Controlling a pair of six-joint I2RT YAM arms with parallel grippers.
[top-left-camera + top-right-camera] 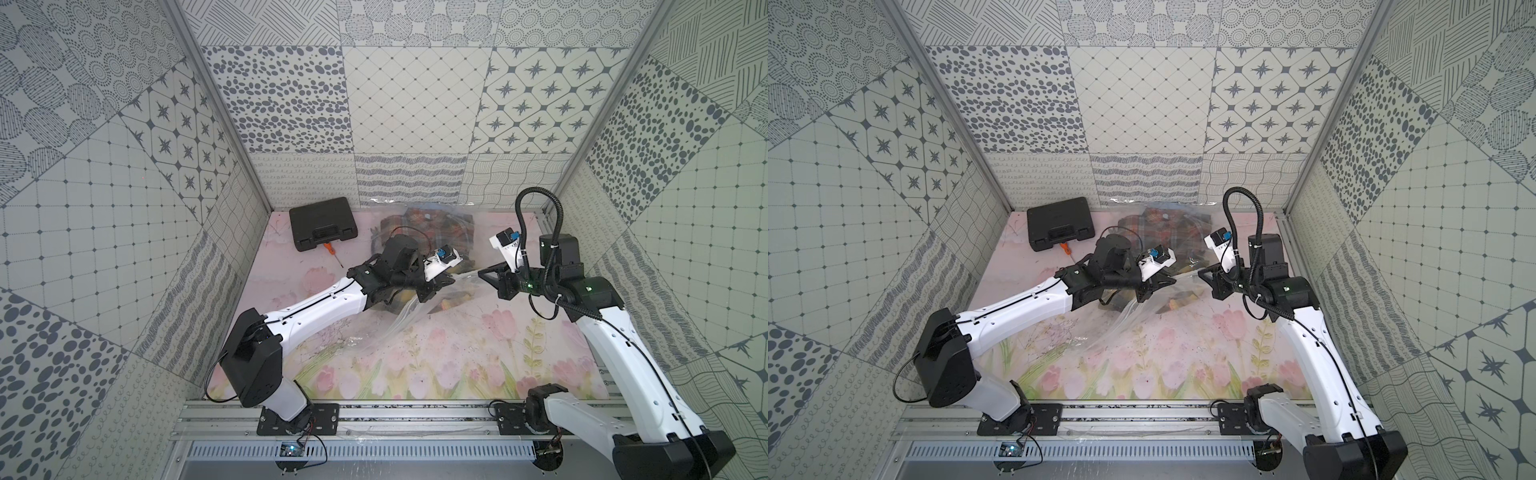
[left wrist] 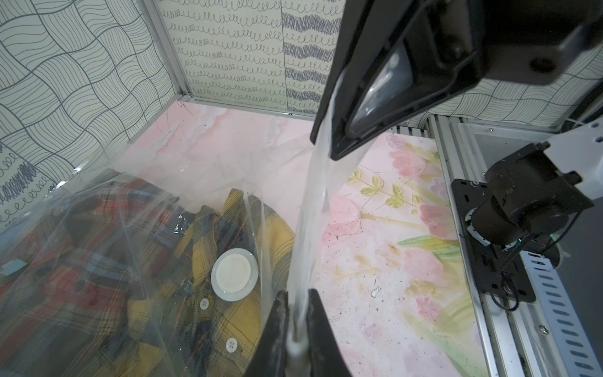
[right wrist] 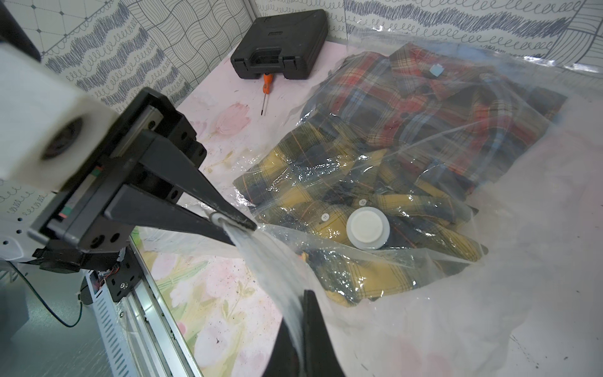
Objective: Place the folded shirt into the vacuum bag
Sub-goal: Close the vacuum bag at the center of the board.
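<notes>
The vacuum bag (image 3: 456,310) is clear crinkly plastic with a round white valve cap (image 3: 368,227) (image 2: 235,273). It lies at the back middle of the mat in both top views (image 1: 415,320) (image 1: 1129,316). A folded yellow plaid shirt (image 3: 375,280) (image 2: 277,235) lies inside it under the cap. Behind that is a red plaid shirt (image 3: 440,107) (image 2: 81,228). My left gripper (image 2: 298,292) (image 1: 451,279) and right gripper (image 3: 298,303) (image 1: 482,273) are each shut on the bag's whitish mouth strip (image 2: 313,202). The strip is stretched taut between them above the mat.
A shut black tool case (image 1: 324,228) (image 3: 280,42) sits at the back left, with an orange-handled screwdriver (image 1: 332,251) (image 3: 267,88) lying just in front of it. Patterned walls enclose three sides. An aluminium rail (image 1: 415,415) runs along the front edge.
</notes>
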